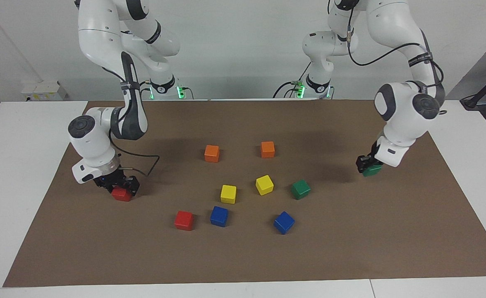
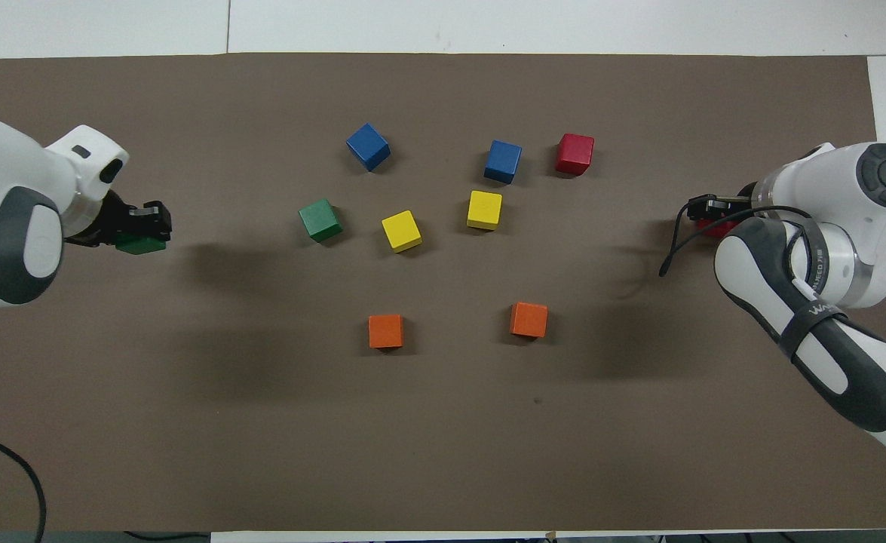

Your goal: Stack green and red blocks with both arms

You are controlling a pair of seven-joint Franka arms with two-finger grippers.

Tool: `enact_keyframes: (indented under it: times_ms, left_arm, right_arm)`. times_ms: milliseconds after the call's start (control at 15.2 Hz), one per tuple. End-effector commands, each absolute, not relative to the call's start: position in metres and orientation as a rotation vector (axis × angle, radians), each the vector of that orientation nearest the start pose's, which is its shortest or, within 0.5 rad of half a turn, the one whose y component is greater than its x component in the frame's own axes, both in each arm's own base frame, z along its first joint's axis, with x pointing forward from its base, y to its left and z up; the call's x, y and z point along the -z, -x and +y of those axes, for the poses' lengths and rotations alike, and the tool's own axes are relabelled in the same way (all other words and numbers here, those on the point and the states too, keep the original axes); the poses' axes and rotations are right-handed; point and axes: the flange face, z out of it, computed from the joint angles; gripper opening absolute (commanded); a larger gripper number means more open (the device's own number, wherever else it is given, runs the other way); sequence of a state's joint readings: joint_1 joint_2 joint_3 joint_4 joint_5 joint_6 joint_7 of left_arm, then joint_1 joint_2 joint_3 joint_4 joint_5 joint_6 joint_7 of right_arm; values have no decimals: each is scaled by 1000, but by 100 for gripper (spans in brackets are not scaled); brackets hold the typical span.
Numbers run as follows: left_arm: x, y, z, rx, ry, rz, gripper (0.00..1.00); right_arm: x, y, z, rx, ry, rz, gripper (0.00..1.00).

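My left gripper [image 1: 368,166] is shut on a dark green block [image 1: 373,170] and holds it a little above the brown mat at the left arm's end; both also show in the overhead view, the gripper [image 2: 139,235] and the block [image 2: 141,245]. My right gripper [image 1: 120,189] is opening to let go of a red block [image 1: 121,194], low at the mat at the right arm's end; in the overhead view the gripper [image 2: 714,220] hides most of that block [image 2: 716,228]. A second green block [image 1: 300,189] and a second red block [image 1: 184,220] lie loose mid-mat.
On the brown mat [image 1: 243,256] stand two orange cubes [image 1: 211,153] [image 1: 267,149] nearer the robots, two yellow cubes [image 1: 228,194] [image 1: 264,184] in the middle, and two blue cubes [image 1: 219,216] [image 1: 283,222] farther out, beside the loose red block.
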State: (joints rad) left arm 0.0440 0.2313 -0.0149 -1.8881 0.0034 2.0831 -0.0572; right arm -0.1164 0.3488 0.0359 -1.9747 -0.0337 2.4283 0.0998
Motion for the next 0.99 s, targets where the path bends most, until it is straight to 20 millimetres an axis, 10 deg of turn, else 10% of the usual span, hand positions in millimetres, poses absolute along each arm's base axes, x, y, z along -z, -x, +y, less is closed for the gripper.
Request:
enact_keyframes:
  times_ms: [0, 264, 527, 659, 923]
  left_arm:
    - [-346, -620, 32, -19, 3148, -20, 0]
    - [-324, -626, 40, 20, 3148, 37, 0]
    - [-305, -626, 46, 30, 3147, 59, 4]
    - [-299, -622, 45, 33, 3148, 60, 100]
    - [-307, -626, 45, 50, 3148, 43, 100]
  right_arm:
    - [-343, -637, -25, 145, 3149, 196, 100]
    - [-409, -690, 63, 97, 3179, 358, 100]
    - [-383, -703, 110, 87, 3152, 449, 100]
    - [-370, -717, 142, 109, 3138, 493, 100]
    - [-359, -733, 163, 138, 3115, 531, 100]
